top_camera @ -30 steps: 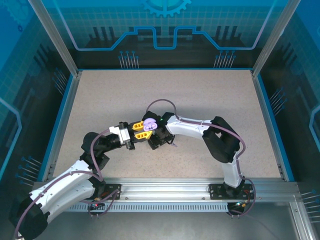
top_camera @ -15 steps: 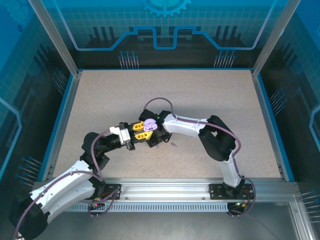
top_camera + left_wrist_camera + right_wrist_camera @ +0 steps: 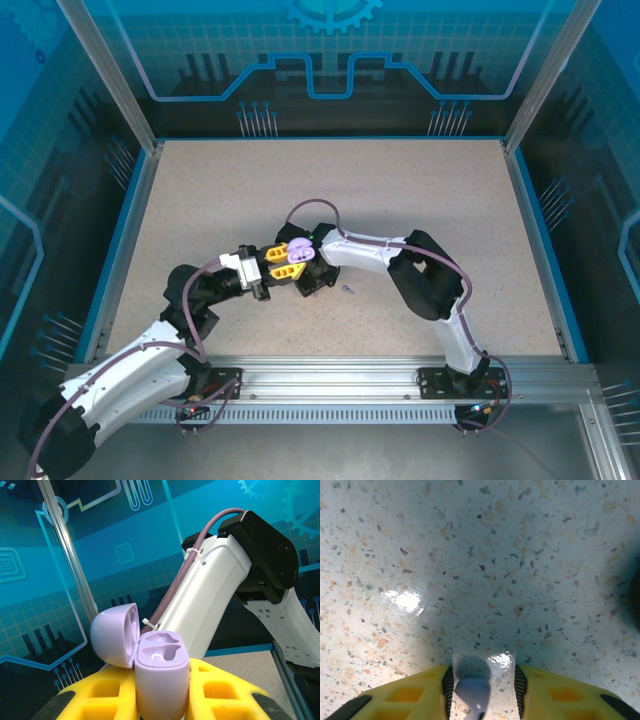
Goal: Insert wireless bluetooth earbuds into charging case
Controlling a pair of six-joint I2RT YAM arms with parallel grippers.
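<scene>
Right end effector (image 3: 484,681) shifted left, straddling pale earbud (image 3: 470,689); left end effector (image 3: 162,690) clamps lavender case (image 3: 161,655).

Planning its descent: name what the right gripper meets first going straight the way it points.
The right gripper points straight down: first, it seems, a pale lavender earbud already between its jaws, then the speckled tabletop just beyond; the depth between them is unclear.

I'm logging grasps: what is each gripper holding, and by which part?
Left gripper clamps the open lavender case by its base's sides, lid free. Right gripper straddles a small pale earbud; whether it grips it cannot be told.
</scene>
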